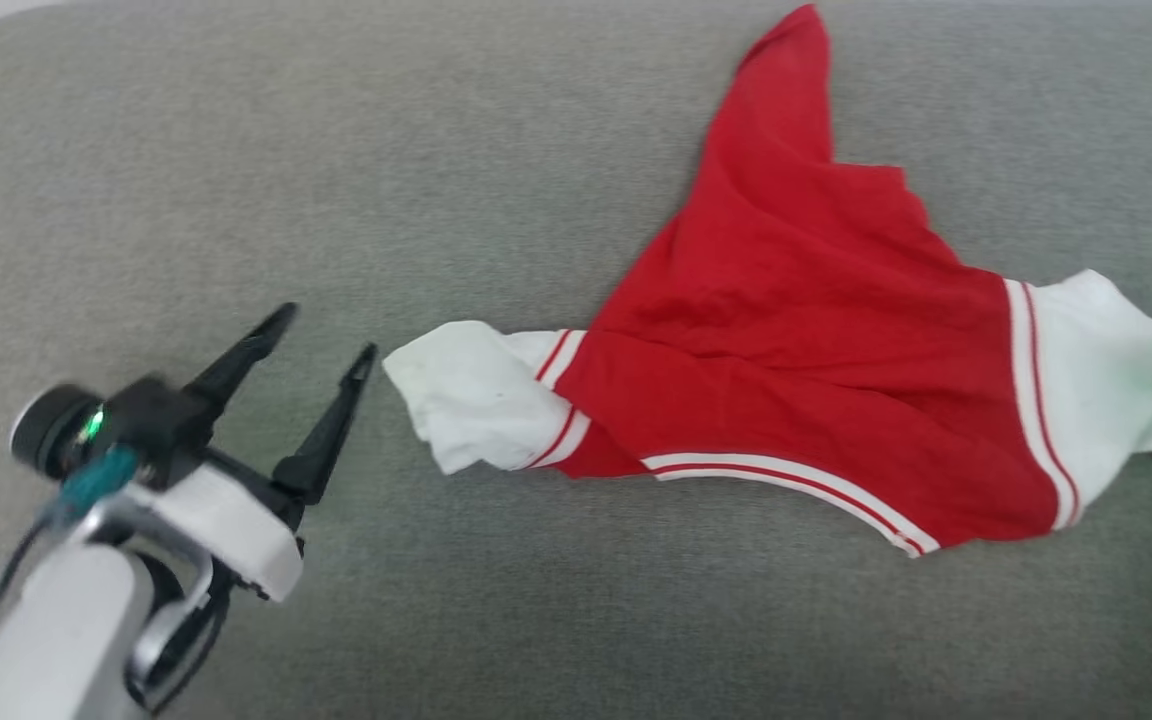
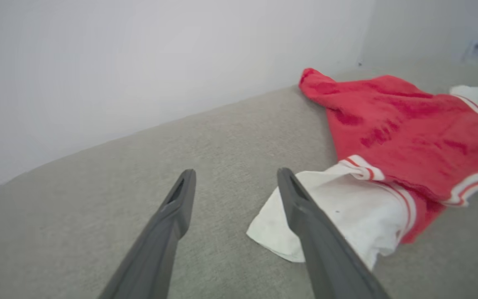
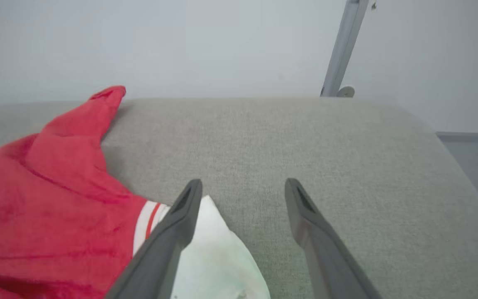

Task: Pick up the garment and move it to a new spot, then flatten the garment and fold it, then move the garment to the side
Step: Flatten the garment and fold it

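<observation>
While the garment [image 1: 796,370] is spread crumpled on the right half of the grey cushion [image 1: 236,150], long axis left to right, the left claw [image 1: 327,330] is held, jaws apart, just beside its left white sleeve end [image 1: 466,400] and the right claw [image 3: 243,182], likewise apart, beside the other.

**Soft cloth on matt woven upholstery**

The garment [image 1: 796,380] is soft, matt red cloth, creased, with white cloth sleeve ends. The grey surface [image 1: 436,150] under it is finely textured matt fabric. At lower left, the left gripper [image 1: 327,330] has smooth, matt dark fingers [image 1: 321,430] and a smooth white casing [image 1: 226,530].
</observation>
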Robot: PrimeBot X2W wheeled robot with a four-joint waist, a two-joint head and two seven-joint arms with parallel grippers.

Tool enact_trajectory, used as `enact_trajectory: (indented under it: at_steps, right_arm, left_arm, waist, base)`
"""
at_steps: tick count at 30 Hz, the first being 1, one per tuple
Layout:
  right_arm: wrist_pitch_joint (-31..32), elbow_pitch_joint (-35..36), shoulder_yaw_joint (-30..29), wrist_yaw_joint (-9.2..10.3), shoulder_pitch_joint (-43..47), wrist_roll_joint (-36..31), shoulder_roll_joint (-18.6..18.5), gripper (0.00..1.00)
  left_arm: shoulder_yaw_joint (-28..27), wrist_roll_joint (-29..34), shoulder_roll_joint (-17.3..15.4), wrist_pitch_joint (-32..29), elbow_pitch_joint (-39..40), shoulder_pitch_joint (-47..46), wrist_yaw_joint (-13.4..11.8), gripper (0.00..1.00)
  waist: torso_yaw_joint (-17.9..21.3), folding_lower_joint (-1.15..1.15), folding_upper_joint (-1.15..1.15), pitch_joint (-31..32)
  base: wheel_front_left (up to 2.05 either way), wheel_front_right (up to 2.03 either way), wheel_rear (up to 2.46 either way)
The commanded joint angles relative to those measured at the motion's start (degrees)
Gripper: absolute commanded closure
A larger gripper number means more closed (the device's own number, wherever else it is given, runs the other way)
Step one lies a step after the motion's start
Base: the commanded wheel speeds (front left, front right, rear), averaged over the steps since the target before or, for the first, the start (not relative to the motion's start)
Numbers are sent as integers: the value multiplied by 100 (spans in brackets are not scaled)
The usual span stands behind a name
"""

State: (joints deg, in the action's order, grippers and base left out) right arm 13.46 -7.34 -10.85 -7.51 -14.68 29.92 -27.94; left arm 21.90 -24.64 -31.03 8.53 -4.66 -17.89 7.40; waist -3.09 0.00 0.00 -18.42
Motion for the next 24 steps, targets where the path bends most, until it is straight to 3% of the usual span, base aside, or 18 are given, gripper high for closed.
enact_trajectory:
  at_steps: [1,2,3,8,12,18,24]
  right_arm:
    - [-73,40,-32,4,11,-13,52,0]
    - [-274,197,-61,3,51,1,271,0]
    - [-274,197,-61,3,51,1,271,0]
    - [-531,471,16,3,122,16,616,0]
    - [-625,612,161,3,174,46,773,0]
    - [-757,581,241,3,212,59,881,0]
    - [-800,562,288,3,128,75,890,0]
  left_arm:
    - [96,-117,-96,-104,36,-122,12,0]
    - [754,-528,-686,-691,136,-506,3,0]
    - [754,-528,-686,-691,136,-506,3,0]
    - [2194,-1446,-1758,-1811,395,-1710,-1,0]
    - [3238,-2026,-2210,-2413,475,-2667,0,0]
    - [4819,-2383,-2484,-2855,314,-4015,-1,0]
    - [5142,-2349,-2511,-2974,195,-4425,0,0]
  waist:
    - [114,0,0,37]
    - [257,0,0,43]
    - [257,0,0,43]
    - [621,0,0,-27]
    - [921,0,0,-138]
    - [1220,0,0,-316]
    - [1321,0,0,-450]
  base:
    - [0,0,0]
    - [0,0,0]
    - [0,0,0]
    - [0,0,0]
    - [0,0,0]
    - [0,0,0]
    - [0,0,0]
